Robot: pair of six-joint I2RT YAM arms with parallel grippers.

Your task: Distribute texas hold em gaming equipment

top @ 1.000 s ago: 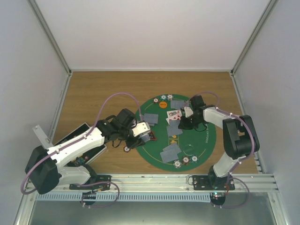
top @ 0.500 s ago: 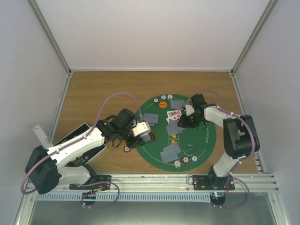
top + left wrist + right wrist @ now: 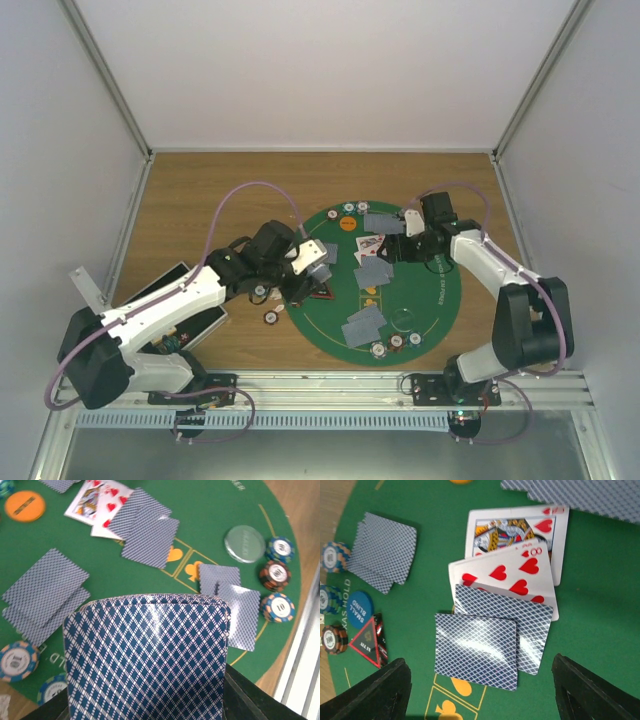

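Observation:
My left gripper is shut on a deck of blue-patterned playing cards over the left edge of the green mat. My right gripper stands open just above two overlapping face-down cards at the mat's middle, touching neither. Behind them lie a face-up eight of hearts and a king of hearts. Face-down pairs lie around the mat. Striped chips and a clear disc sit at the near edge. An orange disc, a blue disc and a triangle marker also show.
A black case lies open on the wooden table, left of the mat, under my left arm. Two chips sit off the mat beside the left gripper. White walls enclose the table on three sides.
My right gripper has opened, leaving a face-down card on the mat, and its arm has swung toward the back right. The left gripper has shifted slightly toward the back with the deck.

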